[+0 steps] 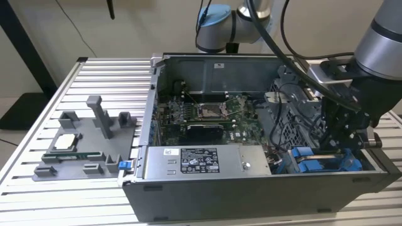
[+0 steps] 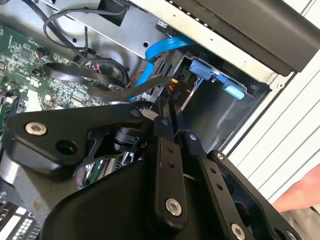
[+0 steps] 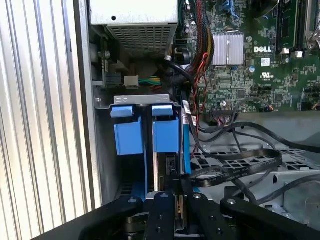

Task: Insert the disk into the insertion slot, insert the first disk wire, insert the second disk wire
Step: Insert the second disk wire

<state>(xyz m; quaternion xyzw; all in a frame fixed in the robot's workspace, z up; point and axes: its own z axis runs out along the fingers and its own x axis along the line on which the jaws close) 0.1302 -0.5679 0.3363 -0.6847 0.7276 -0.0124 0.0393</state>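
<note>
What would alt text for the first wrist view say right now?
The gripper reaches into the drive cage, close against a blue disk carrier, with a second blue carrier alongside. Black cables loop beside the cage, the green motherboard and power supply beyond.

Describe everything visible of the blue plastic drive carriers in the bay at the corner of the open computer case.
The blue drive carriers are bright blue plastic, two showing side by side in the first wrist view, each with a small tab above a broader block. They sit in the grey sheet-metal drive cage, next to the case's outer wall and near the power-supply box. In the exterior view they lie at the case's near corner on that view's right, below the gripper, whose black fingers point down at them.
</note>
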